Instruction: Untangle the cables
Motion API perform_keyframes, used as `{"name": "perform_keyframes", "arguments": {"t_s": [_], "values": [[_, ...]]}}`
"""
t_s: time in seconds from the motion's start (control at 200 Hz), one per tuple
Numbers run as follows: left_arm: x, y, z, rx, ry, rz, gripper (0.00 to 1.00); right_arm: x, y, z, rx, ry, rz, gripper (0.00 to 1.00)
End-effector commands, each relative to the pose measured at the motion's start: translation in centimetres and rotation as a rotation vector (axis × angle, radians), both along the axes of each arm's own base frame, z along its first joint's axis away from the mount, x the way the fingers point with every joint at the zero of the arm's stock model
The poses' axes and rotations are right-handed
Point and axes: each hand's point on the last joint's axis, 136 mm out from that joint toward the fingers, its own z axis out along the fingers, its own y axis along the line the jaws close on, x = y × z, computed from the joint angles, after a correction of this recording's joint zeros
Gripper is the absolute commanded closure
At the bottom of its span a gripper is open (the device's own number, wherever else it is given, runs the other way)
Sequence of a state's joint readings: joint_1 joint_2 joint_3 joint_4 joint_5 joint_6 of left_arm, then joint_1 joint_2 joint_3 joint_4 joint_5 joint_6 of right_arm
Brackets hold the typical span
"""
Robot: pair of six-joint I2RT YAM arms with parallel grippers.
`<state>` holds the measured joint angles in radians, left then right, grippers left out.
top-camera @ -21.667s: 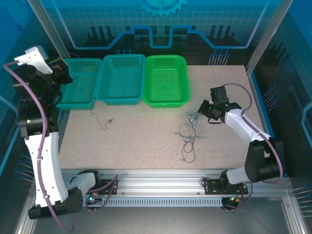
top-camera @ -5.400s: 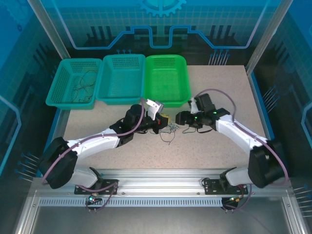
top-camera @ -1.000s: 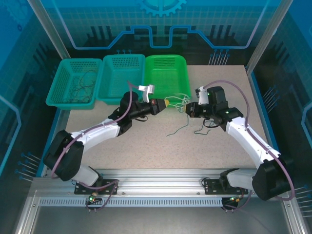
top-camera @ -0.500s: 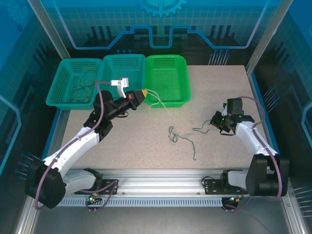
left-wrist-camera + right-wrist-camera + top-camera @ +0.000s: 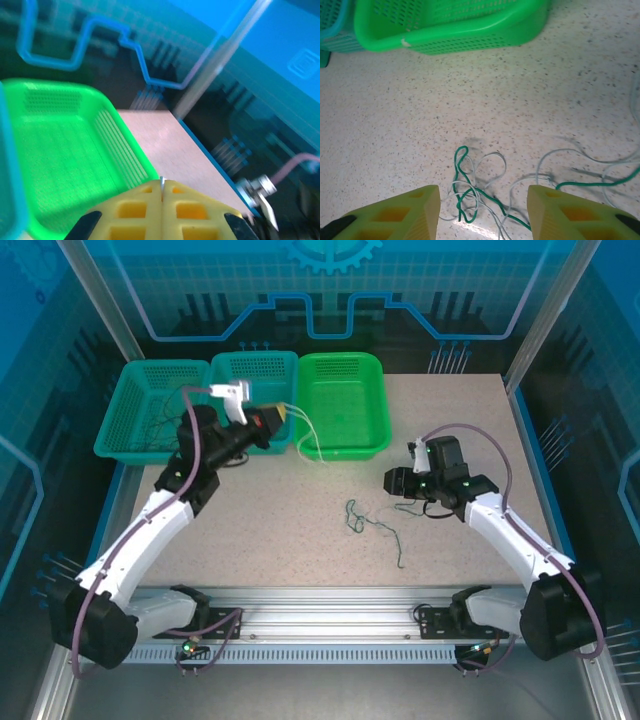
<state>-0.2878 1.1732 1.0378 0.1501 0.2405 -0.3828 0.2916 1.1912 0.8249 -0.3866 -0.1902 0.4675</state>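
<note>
- Now the left gripper (image 5: 282, 415) sits in the upper left of the top view, above the gap between the middle teal basket (image 5: 250, 380) and the green basket (image 5: 340, 370).
- In the left wrist view its yellow pads (image 5: 135, 210) are pressed flat together at the bottom centre, clamping a hair-thin strand in the seam.
- A pale cream cable (image 5: 304, 436) hangs from that gripper and loops down across the green basket's near left corner.
- The right gripper (image 5: 392, 481) is right of centre, low over the table (image 5: 250, 530).
- In the right wrist view its two yellow fingers (image 5: 390, 215) are spread wide at the bottom edge.
- The loose cables (image 5: 368, 523), green and pale grey, lie in a small curly tangle near the middle of the table, just left of the right gripper.
- In the right wrist view they (image 5: 470, 195) lie on the table between the spread fingers.
- Thin dark cables (image 5: 160, 418) lie inside the left teal basket (image 5: 115, 435).
</note>
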Motion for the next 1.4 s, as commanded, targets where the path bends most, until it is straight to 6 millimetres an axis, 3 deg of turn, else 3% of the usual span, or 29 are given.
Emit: {"name": "perform_keyframes", "arguments": {"t_s": [0.0, 0.11, 0.245, 0.295, 0.35, 0.44, 0.53, 0.675, 0.765, 0.785, 0.87, 0.965, 1.131, 1.221, 1.396], "values": [[4.4, 4.3, 0.9, 0.125, -0.053, 0.169, 1.00, 0.7, 0.2, 0.8, -0.008, -0.031, -0.013, 0.49], [9.4, 7.7, -0.6, 0.142, -0.005, 0.260, 1.00, 0.5, 0.2, 1.1, -0.020, -0.026, -0.013, 0.48], [14.5, 10.5, -3.5, 0.138, 0.074, 0.309, 1.00, 0.0, -0.3, 2.0, -0.036, -0.042, -0.024, 0.46], [15.8, 11.7, -4.3, 0.135, 0.101, 0.338, 0.84, -0.3, -0.6, 2.3, -0.046, -0.047, -0.030, 0.45], [16.5, 12.7, -4.6, 0.113, 0.118, 0.359, 0.76, -0.6, -0.9, 2.6, -0.055, -0.054, -0.033, 0.45], [16.2, 13.4, -3.3, 0.083, 0.093, 0.371, 0.59, -0.9, -1.4, 2.8, -0.072, -0.059, -0.047, 0.44], [14.7, 12.6, -1.6, 0.049, 0.063, 0.334, 0.54, -1.0, -1.9, 2.9, -0.086, -0.062, -0.064, 0.43], [10.4, 8.6, 0.3, -0.017, 0.035, 0.181, 0.57, -0.9, -2.2, 2.1, -0.104, -0.038, -0.076, 0.42], [6.8, 4.1, 0.3, -0.008, 0.024, 0.066, 0.58, -0.9, -2.4, 1.0, -0.121, 0.004, -0.084, 0.41], [5.9, 3.0, 0.1, 0.000, 0.024, 0.038, 0.58, -0.5, -2.3, 1.9, -0.115, -0.012, -0.089, 0.42], [2.2, -2.1, -1.4, 0.059, 0.037, -0.075, 0.58, -0.6, -2.7, 1.1, -0.131, 0.023, -0.109, 0.42], [-1.6, -7.0, -4.7, 0.125, 0.102, -0.196, 0.58, -0.9, -2.6, 0.3, -0.135, 0.049, -0.102, 0.41], [-6.7, -12.9, -12.1, 0.260, 0.259, -0.292, 0.59, -1.3, -2.8, -1.5, -0.153, 0.124, -0.112, 0.41], [-8.0, -14.5, -16.2, 0.342, 0.369, -0.266, 0.58, -2.1, -3.1, -3.6, -0.172, 0.185, -0.125, 0.43], [-8.3, -16.2, -23.0, 0.449, 0.571, -0.217, 0.52, -2.5, -3.0, -6.1, -0.197, 0.266, -0.120, 0.45]]}}
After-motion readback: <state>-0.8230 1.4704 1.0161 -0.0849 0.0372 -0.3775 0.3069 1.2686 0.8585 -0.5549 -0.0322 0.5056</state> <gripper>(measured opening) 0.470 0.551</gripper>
